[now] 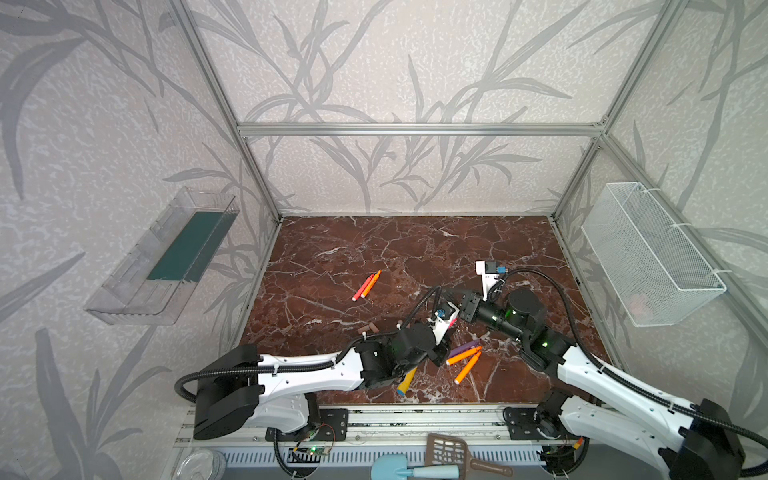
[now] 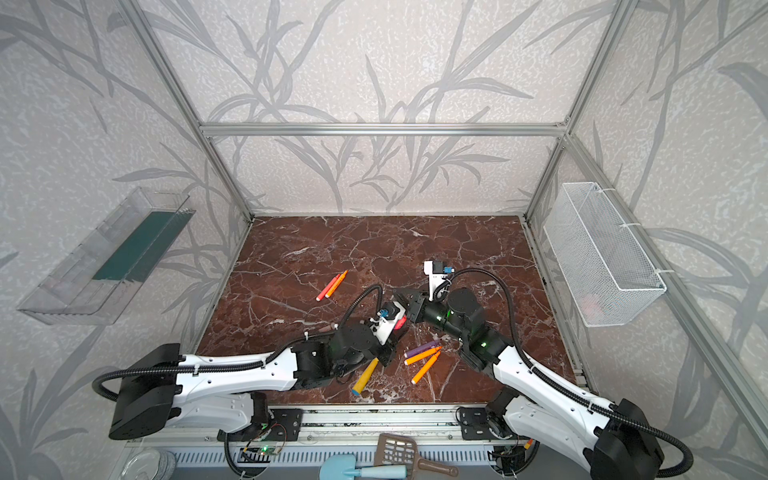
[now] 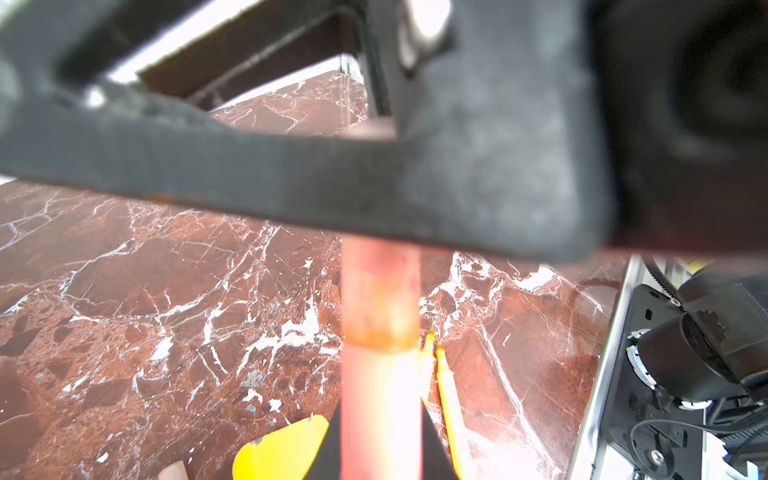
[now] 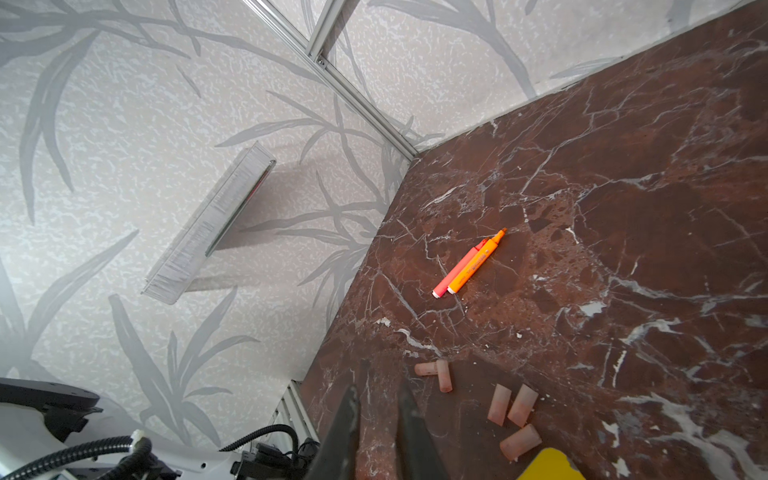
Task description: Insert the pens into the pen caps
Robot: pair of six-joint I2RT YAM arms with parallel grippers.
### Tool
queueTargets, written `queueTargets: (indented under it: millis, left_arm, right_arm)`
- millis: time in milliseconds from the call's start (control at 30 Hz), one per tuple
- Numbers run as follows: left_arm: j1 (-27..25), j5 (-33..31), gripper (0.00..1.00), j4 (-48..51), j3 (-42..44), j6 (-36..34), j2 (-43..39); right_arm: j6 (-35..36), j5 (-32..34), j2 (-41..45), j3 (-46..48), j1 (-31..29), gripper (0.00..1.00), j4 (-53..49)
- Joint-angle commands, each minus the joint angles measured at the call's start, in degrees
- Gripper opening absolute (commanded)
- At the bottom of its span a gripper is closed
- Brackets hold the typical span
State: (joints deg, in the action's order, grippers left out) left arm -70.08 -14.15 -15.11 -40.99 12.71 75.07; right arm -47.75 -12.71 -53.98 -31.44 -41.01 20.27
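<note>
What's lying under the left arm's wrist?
A toy shovel: its yellow handle sticks out in both top views; the left arm covers its blade there. Caps show just beyond; anything else beneath is hidden.

This looks like a robotics lab cell, not a home: an aluminium frame (image 1: 419, 129) with wallpaper-printed panels (image 1: 374, 62) boxes in a marble-look tabletop (image 1: 415, 249). The left arm (image 1: 299, 370) and right arm (image 1: 623, 386) are bolted to a front rail (image 1: 415, 415), beside what seems to be a bare circuit board (image 1: 309, 449).

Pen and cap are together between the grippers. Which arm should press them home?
Right, probably: the right gripper is empty, and the pen cap sits over the tip of the red-pink pen held by the left gripper, so it can push while left braces.
</note>
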Motion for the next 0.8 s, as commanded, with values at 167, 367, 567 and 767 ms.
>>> queueTargets:
  millis: [167, 367, 567, 767]
  left_arm:
    - [-0.10, 0.22, 0.00, -0.53, -1.04, 0.30, 0.67]
    - [2.36, -0.26, 0.00, -0.03, -2.54, 2.48, -0.80]
    - [10.31, 7.59, 0.00, -0.34, -3.70, 6.52, -5.07]
    - [13.48, 11.55, 0.00, 2.71, -6.62, 5.22, -9.70]
  right_arm:
    - [2.54, 1.40, -0.57, -1.95, -1.57, 0.00, -0.59]
    - [4.69, 6.73, -0.16, -0.27, -6.92, 0.00, -0.45]
    - [5.73, 10.86, -1.25, 3.61, -13.91, 0.00, 5.30]
    - [4.52, 10.08, -2.42, 5.57, -15.17, 0.00, 9.05]
